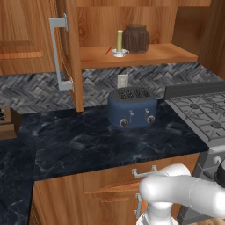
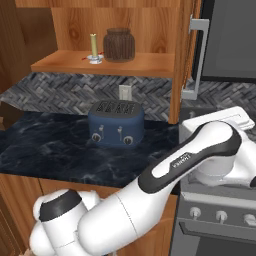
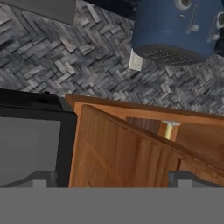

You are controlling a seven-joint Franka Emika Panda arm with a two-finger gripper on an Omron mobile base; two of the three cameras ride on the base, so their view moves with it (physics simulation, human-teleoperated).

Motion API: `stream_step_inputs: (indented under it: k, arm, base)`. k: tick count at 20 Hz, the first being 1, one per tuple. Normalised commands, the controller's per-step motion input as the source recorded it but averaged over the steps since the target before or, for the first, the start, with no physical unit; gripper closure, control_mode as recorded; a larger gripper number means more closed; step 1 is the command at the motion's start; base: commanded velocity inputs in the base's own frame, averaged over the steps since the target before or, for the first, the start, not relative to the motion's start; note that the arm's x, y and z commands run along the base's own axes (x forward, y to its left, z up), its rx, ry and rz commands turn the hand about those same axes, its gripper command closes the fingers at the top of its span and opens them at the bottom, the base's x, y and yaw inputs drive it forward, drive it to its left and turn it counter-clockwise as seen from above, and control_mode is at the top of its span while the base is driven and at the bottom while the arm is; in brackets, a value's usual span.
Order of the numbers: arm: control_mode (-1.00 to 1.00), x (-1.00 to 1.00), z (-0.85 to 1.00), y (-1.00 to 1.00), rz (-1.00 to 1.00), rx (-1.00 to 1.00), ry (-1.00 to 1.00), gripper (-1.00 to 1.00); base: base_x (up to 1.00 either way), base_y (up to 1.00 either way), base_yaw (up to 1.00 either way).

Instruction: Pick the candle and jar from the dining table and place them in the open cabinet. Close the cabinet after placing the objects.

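The jaws are spread, because the fingertips show wide apart at the bottom corners of the hand view; that view, rolled upside down, looks past the outer face of a warm brown wooden cabinet door (image 3: pixel 118 153) toward the shelf behind it. Nothing appears to be carried in front of the camera. Beyond the door edge the short yellow-gold stick candle in its small round white-silver holder (image 3: pixel 169 129) stands on the shelf of the open warm brown wood wall cabinet (image 1: pixel 145 55). In the left base view the candle (image 1: pixel 119 43) is upright near the front edge of that shelf, toward its left end, and the dark brown rounded jar with a narrower top (image 1: pixel 136 38) stands just beside it on the right, a little further back; they look close but whether they touch is unclear. The right base view shows the same pair, candle (image 2: pixel 93 48) and jar (image 2: pixel 119 45). So both placements seem done. What is left is the closing: the left panelled door with its long vertical silver bar handle (image 1: pixel 58 52) is swung wide, and the right door's silver handle (image 2: pixel 195 57) also stands out from the cabinet. Below, a blue four-slot toaster (image 1: pixel 132 107) sits at the back of the black marble counter (image 1: pixel 88 145).
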Motion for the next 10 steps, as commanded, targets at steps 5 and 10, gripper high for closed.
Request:
stream_step_inputs:
  k: [5, 10]
  arm:
    - [-1.00, 0.26, 0.02, 0.00, 0.04, 0.00, 0.00, -1.00]
    - [-1.00, 0.00, 0.13, 0.15, 0.07, 0.00, 0.00, -1.00]
  base:
    - [0.00, 0.00, 0.00]
    - [0.00, 0.00, 0.00]
